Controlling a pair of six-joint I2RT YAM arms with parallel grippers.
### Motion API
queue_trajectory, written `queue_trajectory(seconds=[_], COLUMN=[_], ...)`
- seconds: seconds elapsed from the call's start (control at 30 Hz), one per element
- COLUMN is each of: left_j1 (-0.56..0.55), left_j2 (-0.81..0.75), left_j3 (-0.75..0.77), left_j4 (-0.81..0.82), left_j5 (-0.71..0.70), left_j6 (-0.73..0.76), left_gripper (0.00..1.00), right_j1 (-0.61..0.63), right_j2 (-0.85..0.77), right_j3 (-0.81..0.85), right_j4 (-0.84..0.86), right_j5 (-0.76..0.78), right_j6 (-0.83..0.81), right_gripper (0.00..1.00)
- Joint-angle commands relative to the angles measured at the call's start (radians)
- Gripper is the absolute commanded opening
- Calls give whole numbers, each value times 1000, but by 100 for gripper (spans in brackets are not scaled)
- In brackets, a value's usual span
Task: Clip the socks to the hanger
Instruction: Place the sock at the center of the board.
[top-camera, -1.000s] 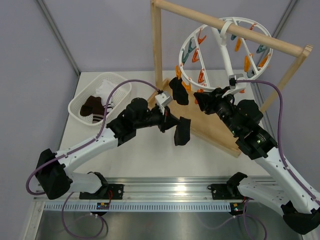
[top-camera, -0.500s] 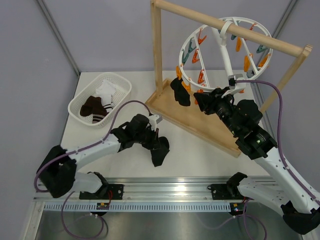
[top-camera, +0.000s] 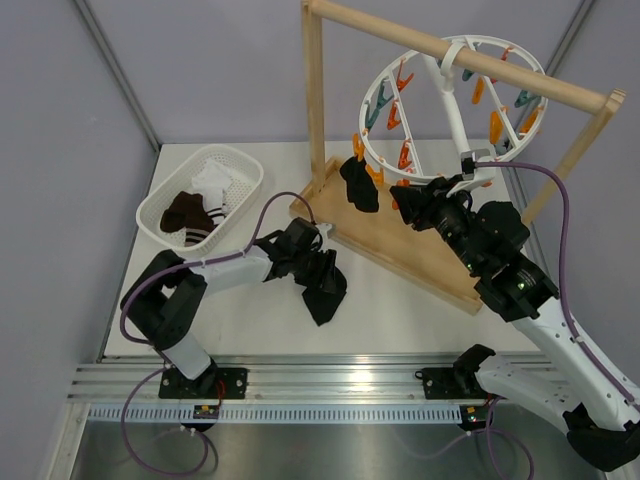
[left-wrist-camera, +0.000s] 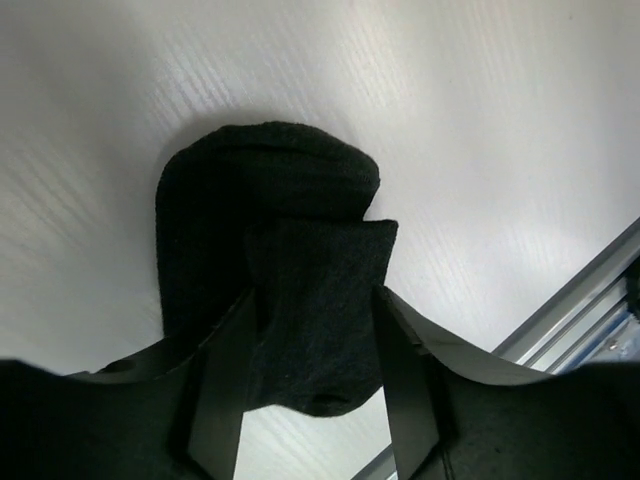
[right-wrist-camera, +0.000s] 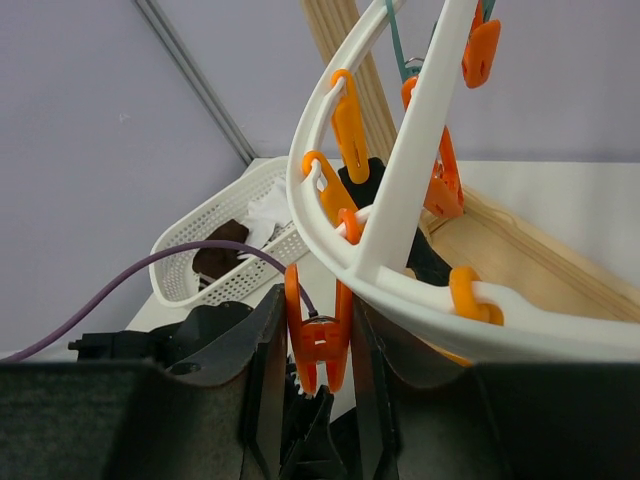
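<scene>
Hanging so far: one black sock (top-camera: 358, 183), clipped at the near-left rim of the hanger (top-camera: 452, 115), whose hook sits over the bar of the wooden stand (top-camera: 314, 90).

Sock being worked: a second black sock (top-camera: 325, 290) lies folded on the white bench (top-camera: 250, 310), in front of the stand's base and well apart from the hanger.

Left fingers (left-wrist-camera: 232, 350): parted, one on each side of the second black sock and low over the bench. The wrist view shows the fabric resting on the surface between them, so it appears to lie loose and not gripped.

Right fingers (right-wrist-camera: 268, 370): drawn in narrow on an orange clip (right-wrist-camera: 318, 345) that dangles from the ring's near rim, one finger against each side of it.

Basket (top-camera: 232, 152): at the left rear of the bench. It holds a dark brown sock (top-camera: 185, 210) and white socks (top-camera: 215, 178), none of them clipped.

Done: a single sock is up, and most clips around the ring hang bare.

Left to do: the sock on the bench, then every sock in the basket. By this count the task is in its early part.

Step in hand, as judged: the clip is held ready on the right while the sock on the left is not yet in a usable grip.

Next move calls for: taking the sock up by an edge, so that a thin margin can be offered to the held clip.

Risk: a folded sock seized in a bunch may be too thick for the clip.
</scene>
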Motion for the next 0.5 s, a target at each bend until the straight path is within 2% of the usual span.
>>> queue_trajectory(seconds=[0.0,0.17,0.37,0.47], left_j1=[0,-2,-2,-2], left_j2=[-104,-151,-116,-79], left_j3=[15,-11,-2,9], left_j4=[-50,-73,-70,-80], left_j5=[-72,-112,-81,-86], left_j6=[51,99,133,136], left_gripper=[55,56,56,52], right_j1=[14,14,14,14], right_j2=[-2,10,9,4], right_j3=[-21,-28,-28,-27], right_j4=[-134,-122,-117,-120], right_j5=[-43,-58,-66,-62], right_j6=[-2,9,15,15], right_gripper=[0,0,0,0])
